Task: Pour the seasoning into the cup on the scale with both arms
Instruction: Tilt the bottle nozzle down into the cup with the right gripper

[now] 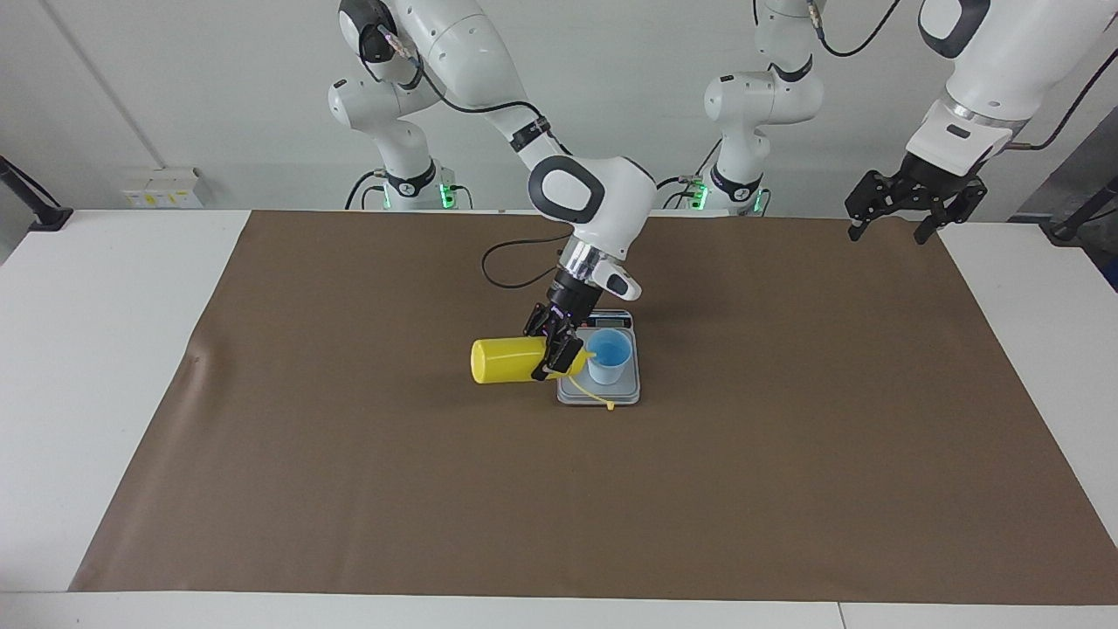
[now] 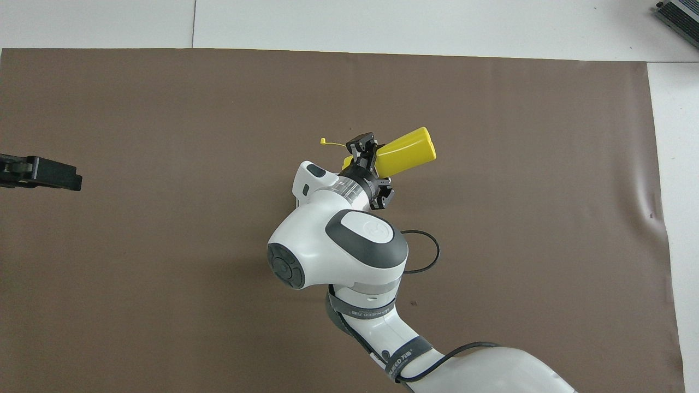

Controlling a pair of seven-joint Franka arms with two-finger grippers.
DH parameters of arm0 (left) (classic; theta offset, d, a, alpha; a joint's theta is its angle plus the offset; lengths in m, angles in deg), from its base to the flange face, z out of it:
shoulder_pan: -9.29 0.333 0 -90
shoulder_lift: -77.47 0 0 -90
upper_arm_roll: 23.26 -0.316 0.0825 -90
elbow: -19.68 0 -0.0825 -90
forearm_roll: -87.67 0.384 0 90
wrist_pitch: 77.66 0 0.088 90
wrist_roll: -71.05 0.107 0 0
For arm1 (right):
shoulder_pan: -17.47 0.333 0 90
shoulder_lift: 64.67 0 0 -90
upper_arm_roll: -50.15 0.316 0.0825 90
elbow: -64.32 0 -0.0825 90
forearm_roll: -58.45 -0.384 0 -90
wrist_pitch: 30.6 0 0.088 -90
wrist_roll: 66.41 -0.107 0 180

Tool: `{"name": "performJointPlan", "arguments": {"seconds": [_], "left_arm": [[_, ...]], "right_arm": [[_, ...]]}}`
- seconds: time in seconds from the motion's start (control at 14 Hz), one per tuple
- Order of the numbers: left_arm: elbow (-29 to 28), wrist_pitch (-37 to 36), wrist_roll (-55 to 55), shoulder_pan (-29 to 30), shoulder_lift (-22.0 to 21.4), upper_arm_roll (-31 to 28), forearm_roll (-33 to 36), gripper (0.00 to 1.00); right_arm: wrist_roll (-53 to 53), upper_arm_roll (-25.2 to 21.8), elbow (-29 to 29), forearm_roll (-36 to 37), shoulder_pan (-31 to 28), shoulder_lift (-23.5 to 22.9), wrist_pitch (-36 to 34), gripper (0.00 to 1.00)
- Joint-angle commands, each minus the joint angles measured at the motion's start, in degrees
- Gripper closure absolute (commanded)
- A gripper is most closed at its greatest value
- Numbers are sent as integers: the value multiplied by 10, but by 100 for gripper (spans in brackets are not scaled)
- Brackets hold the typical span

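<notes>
A brown mat [image 1: 349, 489] covers the white table. In the overhead view the right arm's wrist hides the scale and cup. The right gripper [image 1: 555, 349] is clamped on the yellow squeeze bottle [image 1: 507, 360], tipped sideways, its nozzle at the rim of the blue cup [image 1: 609, 356] on the scale [image 1: 631, 389]. The left gripper [image 1: 900, 218] waits, fingers apart, over the mat's side edge.

From my seat, the right gripper [image 1: 559, 351] holds the seasoning bottle [image 1: 505, 361] on its side, nozzle over the cup [image 1: 609, 356]. Under the claw's tip sits the scale [image 1: 599, 392], bearing that cup. My left gripper [image 1: 900, 212] waits over the mat's [image 1: 786, 454] side edge, well apart.
</notes>
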Motion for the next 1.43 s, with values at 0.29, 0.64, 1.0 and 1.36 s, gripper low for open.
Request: {"name": "performJointPlan", "arguments": {"seconds": [0.29,0.64,1.0,1.36], "left_arm": [[-7,-5,8,7,-10,2,-3,0],[-7,-5,8,7,-10,2,-3,0],[-7,-5,8,8,-10,2,-3,0],[-7,-5,8,8,-10,2,-3,0]], "right_arm": [[-11,2,12,20,2,-6,-6,100],[-10,3,12,18,1,-7,-1,100],[-9,4,12,15,-3,-7,19,100],[-9,4,12,-26,-20,11,48,100]]}}
